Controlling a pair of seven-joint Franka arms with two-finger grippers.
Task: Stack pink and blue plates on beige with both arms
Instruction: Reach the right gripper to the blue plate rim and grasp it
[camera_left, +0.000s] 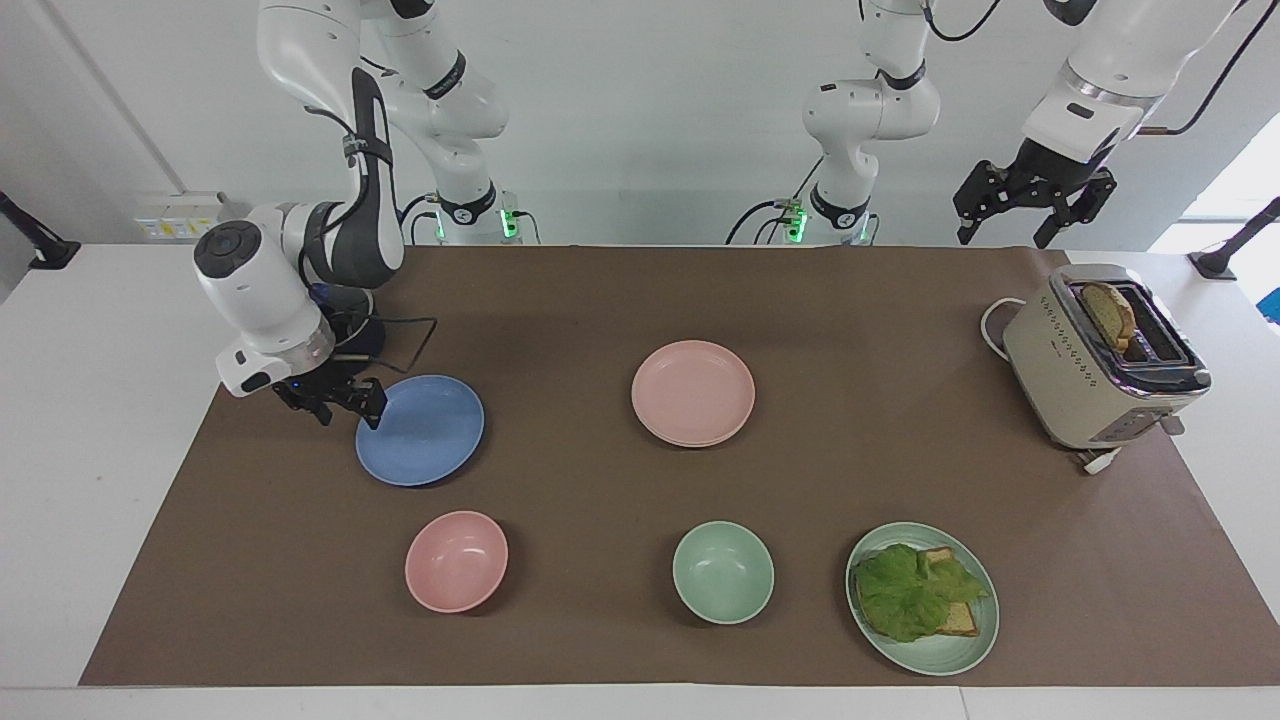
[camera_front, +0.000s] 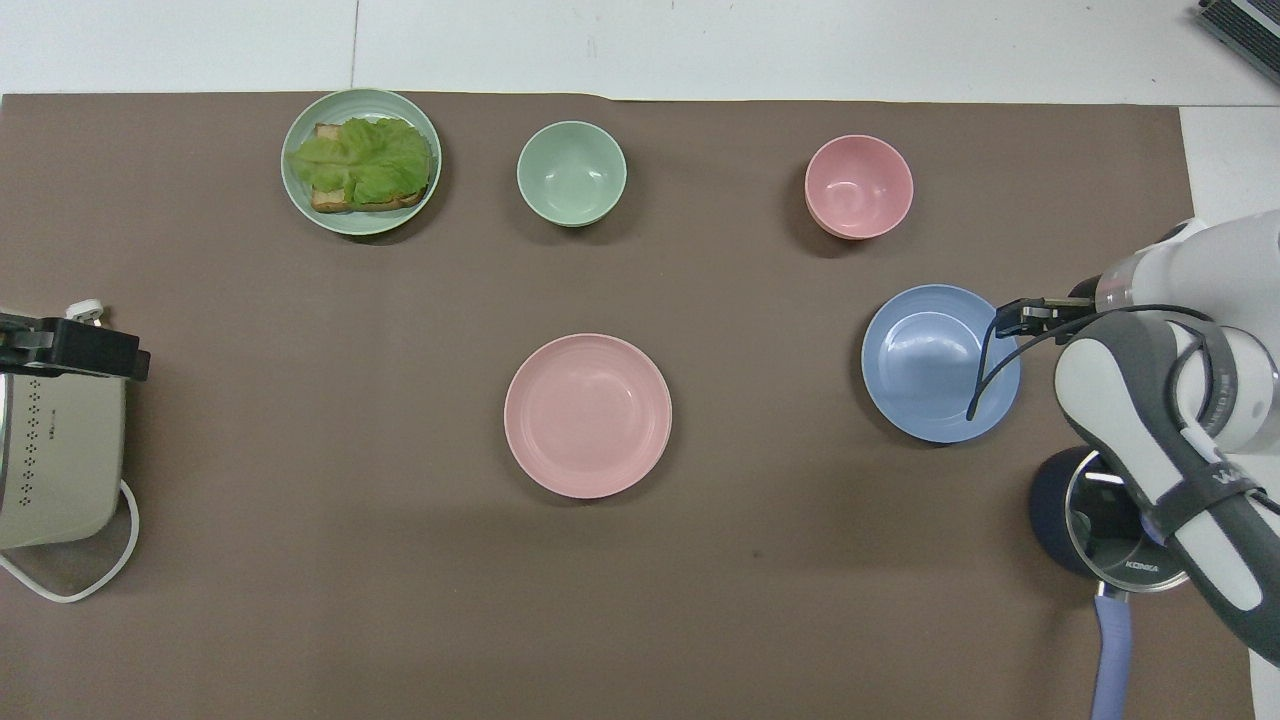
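The blue plate (camera_left: 425, 432) (camera_front: 935, 365) lies toward the right arm's end of the table. My right gripper (camera_left: 350, 405) (camera_front: 1012, 315) is low at that plate's outer rim, pointing almost straight down, its fingertips still apart and nothing held. The pink plate (camera_left: 693, 392) (camera_front: 588, 415) rests in the middle of the brown mat, untouched. The beige plate is not visible in either view. My left gripper (camera_left: 1003, 238) (camera_front: 100, 350) hangs open, raised over the toaster's end of the table, and waits.
A dark pot with a glass lid (camera_left: 362, 332) (camera_front: 1100, 520) sits by the right arm. The toaster (camera_left: 1100, 360) (camera_front: 55, 450) holds a slice of bread. Farther out stand a pink bowl (camera_left: 456, 560), a green bowl (camera_left: 723, 572) and a green plate (camera_left: 940, 662) with lettuce and toast.
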